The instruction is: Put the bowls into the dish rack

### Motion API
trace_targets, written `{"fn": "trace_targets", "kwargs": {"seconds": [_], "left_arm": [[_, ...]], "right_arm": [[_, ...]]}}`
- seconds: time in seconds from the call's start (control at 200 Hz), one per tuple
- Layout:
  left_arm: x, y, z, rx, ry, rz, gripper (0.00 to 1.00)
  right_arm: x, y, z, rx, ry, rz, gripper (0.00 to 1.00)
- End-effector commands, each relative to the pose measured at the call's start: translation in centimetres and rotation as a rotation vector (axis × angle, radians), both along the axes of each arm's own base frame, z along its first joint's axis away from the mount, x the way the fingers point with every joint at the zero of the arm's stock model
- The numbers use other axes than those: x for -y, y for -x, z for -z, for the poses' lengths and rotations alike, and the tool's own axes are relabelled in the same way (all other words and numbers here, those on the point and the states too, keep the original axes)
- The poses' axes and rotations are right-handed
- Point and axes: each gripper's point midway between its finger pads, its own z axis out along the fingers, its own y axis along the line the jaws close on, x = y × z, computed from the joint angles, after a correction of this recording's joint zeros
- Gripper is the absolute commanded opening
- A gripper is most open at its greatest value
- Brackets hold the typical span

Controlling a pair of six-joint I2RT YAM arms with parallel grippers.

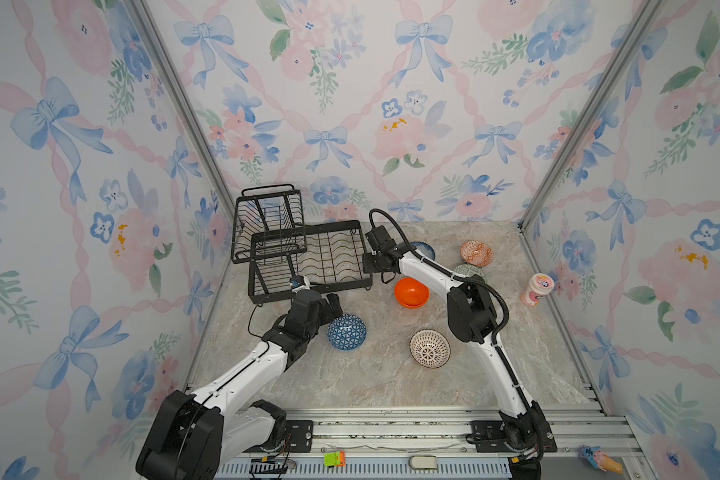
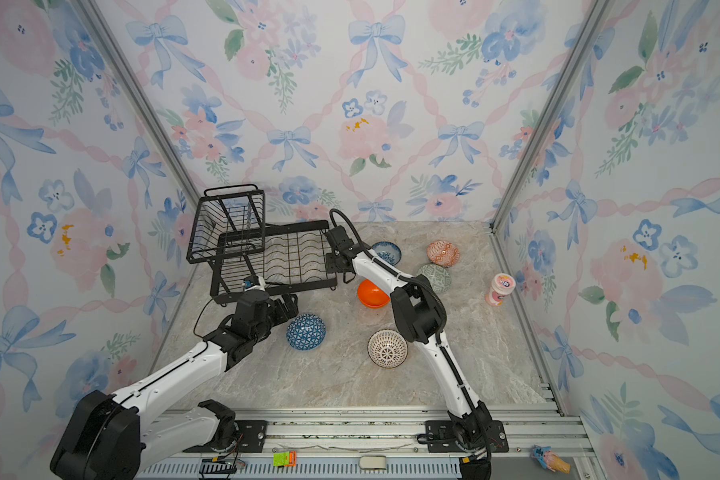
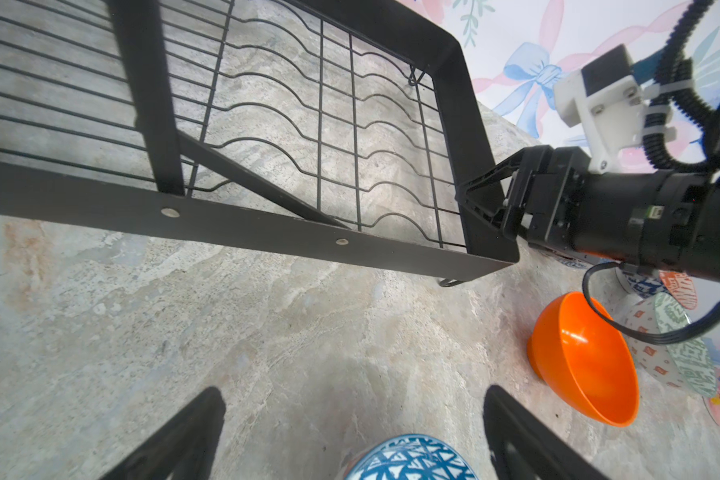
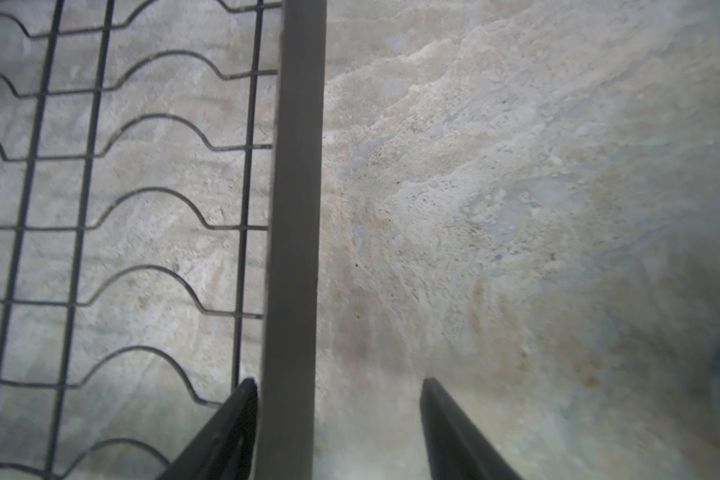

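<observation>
The black wire dish rack [image 1: 308, 291] [image 2: 275, 286] stands at the back left with nothing in it. My right gripper [image 1: 368, 259] [image 4: 338, 380] is open astride its right rim [image 4: 296, 208], the rim close to one finger. My left gripper [image 1: 335, 305] [image 3: 354, 390] hangs open just behind the blue geometric bowl [image 1: 346, 332] [image 3: 408, 461]. On the table lie the orange bowl [image 1: 411, 292], the white radial-lined bowl [image 1: 430, 348], the pale green bowl [image 1: 470, 272], the orange-white bowl [image 1: 476, 252] and, partly behind my right arm, the blue-white floral bowl [image 2: 387, 252].
A tall pink cup [image 1: 537, 289] stands near the right wall. Floral walls close in the left, back and right sides. An aluminium rail [image 1: 391, 428] with the arm bases and small items runs along the front edge.
</observation>
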Motion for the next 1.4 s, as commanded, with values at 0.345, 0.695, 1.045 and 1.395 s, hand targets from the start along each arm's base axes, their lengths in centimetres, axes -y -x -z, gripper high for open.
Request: {"fn": "trace_targets", "kwargs": {"seconds": [0.345,0.695,1.045,1.395], "left_arm": [[0.8,1.4,0.6,-0.08,-0.169,0.107,0.98],[3.4,3.9,0.9,-0.168,-0.115,0.237,0.98],[2.8,6.8,2.7,-0.273,-0.097,0.258,0.98],[1.9,7.7,5.9,-0.37,-0.15,0.235,0.78]], "right_arm": [[8.4,3.6,-14.1,0.246,0.031,0.148,0.97],[12.6,9.4,-14.5,0.231,-0.014,0.16,0.97],[12.1,14.4,-12.8,0.25,-0.021,0.082,0.97],[8.8,14.3,-12.0,0.389,-0.066,-0.018,0.97]]}}
